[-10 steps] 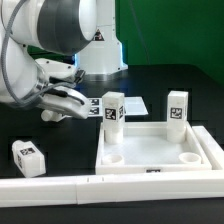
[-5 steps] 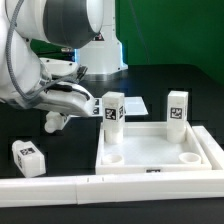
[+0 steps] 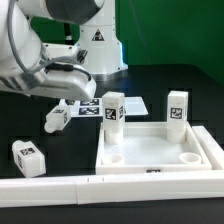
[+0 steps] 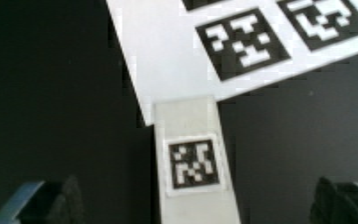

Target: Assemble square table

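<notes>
Lifted higher now, the arm [image 3: 45,40] leans over a lying leg [image 3: 57,118]; hand [image 4: 190,203] wide open, empty.

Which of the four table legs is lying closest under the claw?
The leg lying beside the marker board, directly under the open claw. Two others stand upright on the tabletop; the fourth lies farther off by the rail.

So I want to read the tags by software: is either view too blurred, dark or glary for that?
Exterior view: evenly lit, no glare, the tag on the standing leg at the exterior view's left crisp, the arm a little soft. Wrist view: softer overall, yet the tags on the lying leg and the marker board are legible; the fingertips are dark, out-of-focus shapes.
</notes>
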`<state>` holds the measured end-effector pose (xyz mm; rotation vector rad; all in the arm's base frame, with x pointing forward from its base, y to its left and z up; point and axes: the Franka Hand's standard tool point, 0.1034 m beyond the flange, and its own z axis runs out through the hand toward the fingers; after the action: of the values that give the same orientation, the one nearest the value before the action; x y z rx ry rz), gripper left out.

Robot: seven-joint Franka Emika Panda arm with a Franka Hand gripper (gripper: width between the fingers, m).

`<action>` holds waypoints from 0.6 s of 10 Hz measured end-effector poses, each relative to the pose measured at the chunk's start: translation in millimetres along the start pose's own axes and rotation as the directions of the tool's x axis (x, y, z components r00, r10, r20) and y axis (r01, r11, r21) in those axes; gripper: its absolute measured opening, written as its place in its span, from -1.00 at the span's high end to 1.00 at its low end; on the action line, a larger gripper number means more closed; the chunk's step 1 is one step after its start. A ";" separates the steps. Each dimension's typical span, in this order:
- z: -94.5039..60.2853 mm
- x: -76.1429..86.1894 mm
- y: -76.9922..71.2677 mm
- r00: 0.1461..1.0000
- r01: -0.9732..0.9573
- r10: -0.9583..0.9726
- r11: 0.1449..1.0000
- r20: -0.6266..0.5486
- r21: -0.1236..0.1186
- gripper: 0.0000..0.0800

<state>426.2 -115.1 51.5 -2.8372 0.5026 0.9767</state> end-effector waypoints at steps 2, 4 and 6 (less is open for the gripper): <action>24.3 -6.8 -0.8 0.986 0.003 -0.005 1.000 -0.165 -0.012 -0.62; 35.6 6.8 1.8 0.947 0.004 -0.018 0.999 -0.321 -0.044 -0.62; 36.5 15.7 4.2 0.895 -0.003 -0.023 0.998 -0.445 -0.059 -0.62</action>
<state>415.2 -116.1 13.1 -3.1148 0.5007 0.3278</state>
